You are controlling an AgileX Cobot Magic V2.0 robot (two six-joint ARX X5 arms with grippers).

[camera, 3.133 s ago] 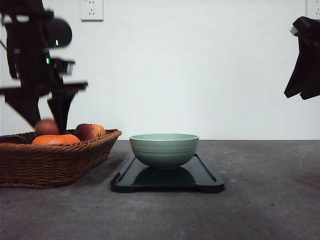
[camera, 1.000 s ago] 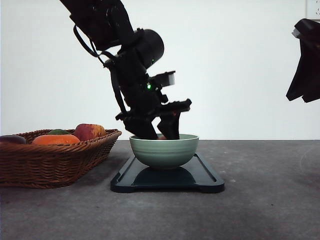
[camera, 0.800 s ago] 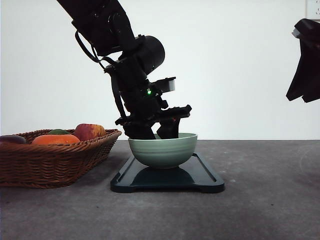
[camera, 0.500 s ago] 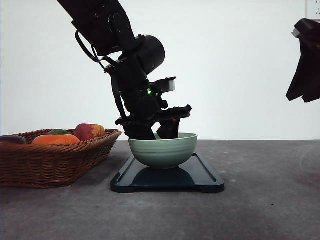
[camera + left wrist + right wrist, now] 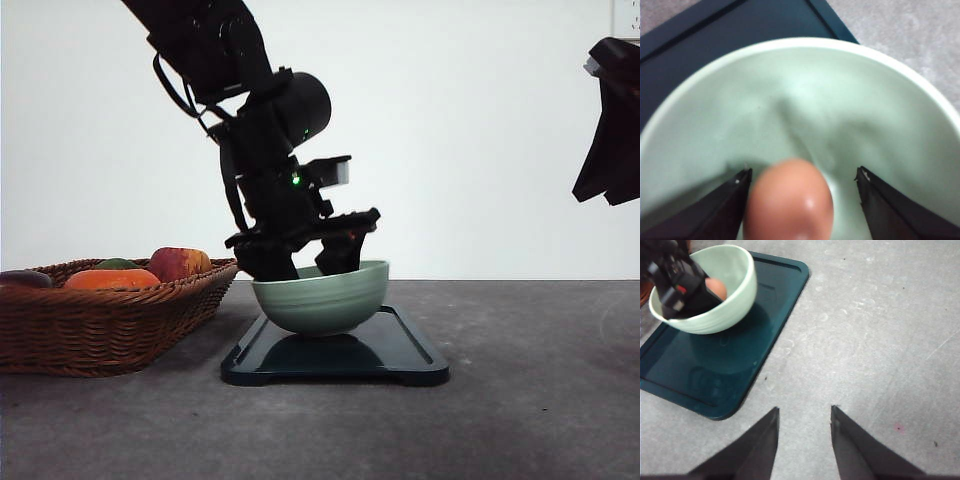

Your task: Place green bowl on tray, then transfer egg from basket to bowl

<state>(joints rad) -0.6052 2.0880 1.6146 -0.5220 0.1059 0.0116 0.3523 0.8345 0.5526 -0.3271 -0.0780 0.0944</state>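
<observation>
The green bowl [image 5: 320, 300] sits on the dark tray [image 5: 405, 352] but is tipped, its left rim lower than its right. My left gripper [image 5: 305, 258] reaches down into it. In the left wrist view the reddish-brown egg [image 5: 788, 200] lies inside the bowl [image 5: 840, 100], touching one finger [image 5: 732, 200], with a gap to the other; the jaws stand wider than the egg. The right wrist view shows the egg [image 5: 716, 288] in the bowl [image 5: 735, 295] beside the left gripper [image 5: 675, 285]. My right gripper [image 5: 802, 440] hangs open and empty, high at the right [image 5: 608, 120].
The wicker basket [image 5: 100, 325] stands at the left and holds an apple [image 5: 178, 262] and an orange fruit [image 5: 110, 279]. Grey tabletop [image 5: 880, 340] spreads to the right of the tray [image 5: 715, 375].
The left arm carried the egg from over the basket to the bowl. In the last second the bowl tipped and slid slightly left under the gripper. The right arm stayed still.
</observation>
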